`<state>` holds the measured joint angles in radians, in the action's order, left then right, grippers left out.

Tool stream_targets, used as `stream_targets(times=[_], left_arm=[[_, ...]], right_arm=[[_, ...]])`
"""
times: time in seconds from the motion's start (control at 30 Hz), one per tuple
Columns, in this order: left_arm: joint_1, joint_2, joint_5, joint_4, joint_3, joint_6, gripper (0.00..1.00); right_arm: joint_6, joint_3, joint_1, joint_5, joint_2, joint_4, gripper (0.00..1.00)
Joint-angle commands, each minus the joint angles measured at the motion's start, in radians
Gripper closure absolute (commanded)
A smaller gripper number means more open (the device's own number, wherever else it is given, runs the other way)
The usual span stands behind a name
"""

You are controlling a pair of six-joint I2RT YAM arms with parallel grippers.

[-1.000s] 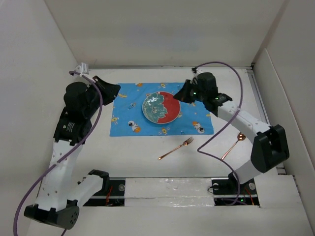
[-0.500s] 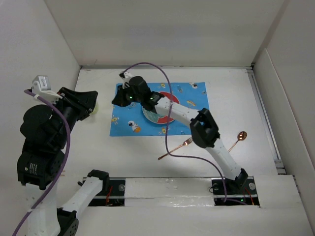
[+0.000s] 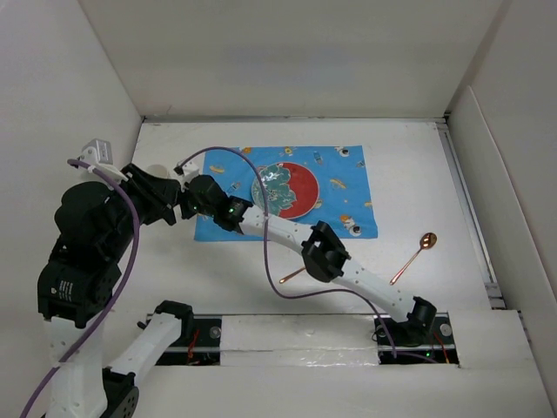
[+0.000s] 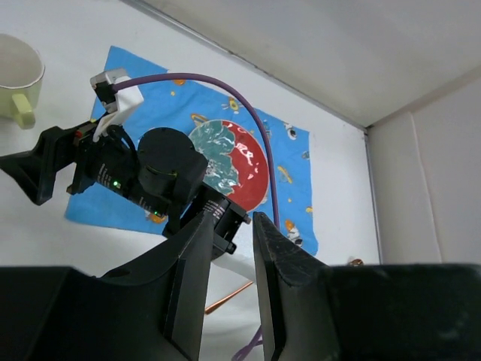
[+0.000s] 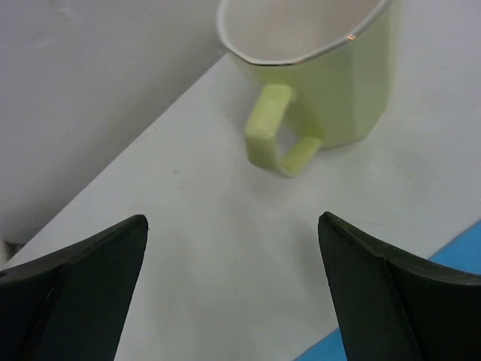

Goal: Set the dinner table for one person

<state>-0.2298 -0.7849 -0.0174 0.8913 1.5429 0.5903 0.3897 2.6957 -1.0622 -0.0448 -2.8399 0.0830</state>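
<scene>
While the right gripper hangs with its jaws spread wide and empty, the mug stands on the dinner table just off the left edge of the mat, straight ahead of those jaws, with its handle turned toward them. It is pale yellow-green, upright and white inside. The left gripper, also left of the mat, points away across it, its fingers slightly parted and holding nothing.

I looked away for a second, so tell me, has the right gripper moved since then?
Yes. The right gripper went left, from the plate's right side across the blue mat to just past the mat's left edge, near the mug.
</scene>
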Motion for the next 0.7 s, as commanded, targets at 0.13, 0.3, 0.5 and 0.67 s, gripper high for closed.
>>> stream_targets(times=[0.13,0.3,0.5,0.67], left_arm=[[-0.005,0.045,-0.013,-0.029,-0.032,-0.029,0.75],[-0.005,0.095,-0.049,-0.015,-0.081,-0.014,0.75],[-0.005,0.159,-0.104,-0.022,-0.165,0.013,0.75],[-0.005,0.164,-0.288,0.001,-0.26,0.051,0.75]], right_arm=[[0.017,0.078,0.019,0.233,-0.056,-0.175,0.08],[0.018,0.091,0.019,0.264,-0.084,-0.239,0.14],[-0.022,0.085,0.019,0.244,-0.087,-0.273,0.24],[-0.026,-0.014,0.019,0.183,0.041,-0.198,0.3]])
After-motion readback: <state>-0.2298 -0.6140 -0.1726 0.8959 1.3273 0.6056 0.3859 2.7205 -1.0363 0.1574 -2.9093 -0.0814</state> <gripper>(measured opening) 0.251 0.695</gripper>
